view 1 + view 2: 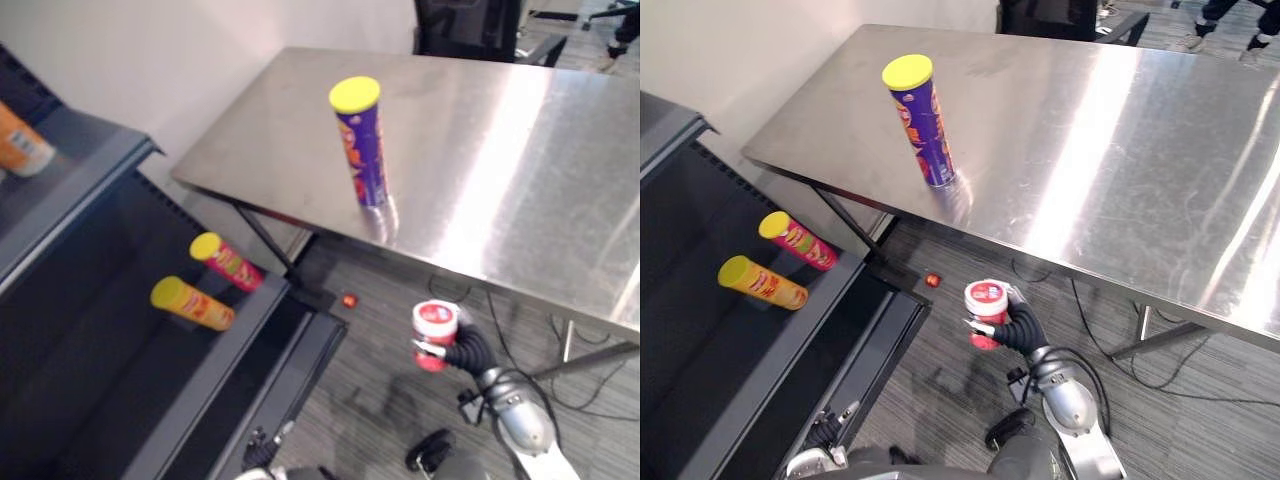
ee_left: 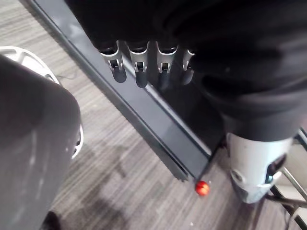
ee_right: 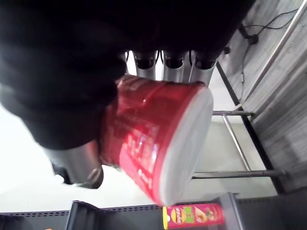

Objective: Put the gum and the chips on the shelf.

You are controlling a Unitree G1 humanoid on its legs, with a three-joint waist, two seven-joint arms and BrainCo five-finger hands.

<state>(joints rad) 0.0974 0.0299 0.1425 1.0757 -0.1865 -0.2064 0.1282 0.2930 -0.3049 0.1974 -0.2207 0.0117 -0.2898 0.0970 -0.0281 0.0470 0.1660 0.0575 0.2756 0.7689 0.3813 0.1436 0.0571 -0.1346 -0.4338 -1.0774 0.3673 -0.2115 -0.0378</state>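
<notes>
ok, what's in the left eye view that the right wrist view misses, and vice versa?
Left eye view alone: the top of the steel table with the purple chips can upright on it, an orange can standing on the shelf, and a small red ball on the floor.
Right wrist view alone: close up, the fingers behind the red tub and the thumb on its other side.
Both: the right hand shut on the red tub, and the pink can standing on the shelf.
</notes>
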